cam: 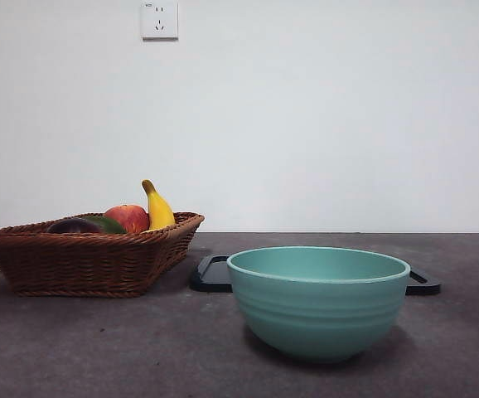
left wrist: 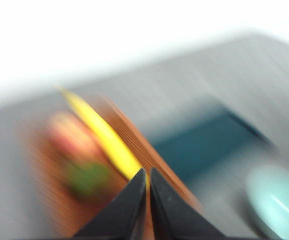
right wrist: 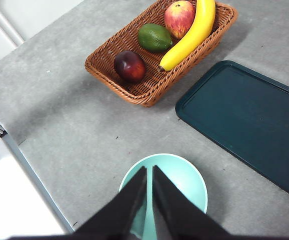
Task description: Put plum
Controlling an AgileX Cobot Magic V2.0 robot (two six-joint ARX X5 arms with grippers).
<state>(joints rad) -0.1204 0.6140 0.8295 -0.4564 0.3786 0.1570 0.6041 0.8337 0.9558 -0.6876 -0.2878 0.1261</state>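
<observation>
The plum, dark maroon and glossy, lies in a woven wicker basket at the end away from the banana; in the front view the plum just peeks over the basket rim at the left. My right gripper is shut and empty, high above the teal bowl. My left gripper is shut and empty, above the basket; its view is motion-blurred and the plum cannot be made out there. Neither arm shows in the front view.
The basket also holds a red-yellow apple, a dark green oval fruit and a banana. A dark rectangular tray lies beside the basket. The teal bowl stands in front of the tray.
</observation>
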